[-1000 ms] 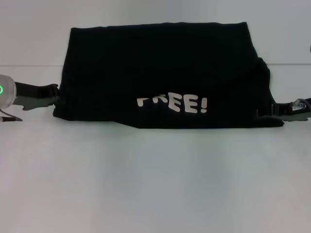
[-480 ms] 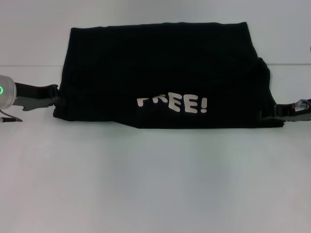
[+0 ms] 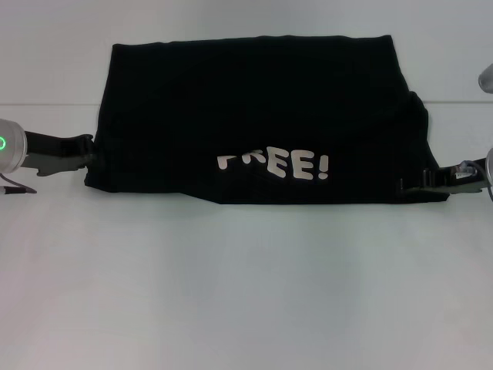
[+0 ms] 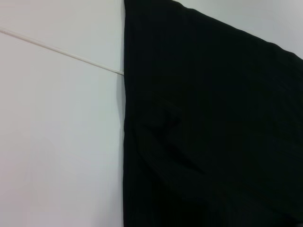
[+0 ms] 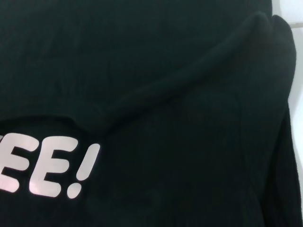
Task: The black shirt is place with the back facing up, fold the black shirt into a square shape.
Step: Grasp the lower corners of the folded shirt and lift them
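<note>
At opposite shirt edges, left end effector point(image 3: 86, 150) and right end effector point(image 3: 412, 185) blend into black shirt point(image 3: 254, 116); grip unclear.

One inscription is legible. The black shirt point(image 3: 254, 116) carries white block lettering point(image 3: 274, 165) reading "FREE!" near its front edge in the head view; the tops of the first two letters are partly covered by a fold of fabric. The right wrist view shows only "EE!" point(image 5: 47, 168). No other text, label, brand or number can be read.
</note>
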You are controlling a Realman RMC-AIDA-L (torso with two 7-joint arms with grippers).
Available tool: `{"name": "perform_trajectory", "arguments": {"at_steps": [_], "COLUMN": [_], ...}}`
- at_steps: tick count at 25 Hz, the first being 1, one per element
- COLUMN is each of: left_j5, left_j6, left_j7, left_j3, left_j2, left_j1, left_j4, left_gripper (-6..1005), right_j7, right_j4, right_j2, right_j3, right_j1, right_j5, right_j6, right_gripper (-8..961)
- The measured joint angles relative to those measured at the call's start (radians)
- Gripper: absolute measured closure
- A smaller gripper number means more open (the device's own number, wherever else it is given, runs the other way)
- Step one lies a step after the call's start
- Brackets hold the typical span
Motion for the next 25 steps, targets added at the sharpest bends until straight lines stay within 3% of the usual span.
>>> {"name": "perform_trajectory", "arguments": {"at_steps": [6, 17, 25], "left_j5": [0.0, 0.0, 0.0], "left_j6": [0.002, 0.012, 0.027], "left_j7": [0.0, 0.0, 0.003], "left_j3": [0.0, 0.0, 0.0], "left_j2": [0.0, -0.002, -0.002], "left_j1": [0.002, 0.0, 0.0], "left_j4": [0.0, 0.002, 0.003], "left_gripper": [967, 966, 966], "right_j7": [0.015, 0.028, 0.029], "right_j4": [0.001, 0.001, -0.023], "right_j2": [-0.007, -0.014, -0.022], "right_j3": [0.002, 0.002, 0.007], "right_j1": [-0.003, -0.009, -0.011], "right_j5": [-0.003, -0.003, -0.003], "right_j6": [-0.006, -0.009, -0.051], "right_gripper": [282, 515, 877]}}
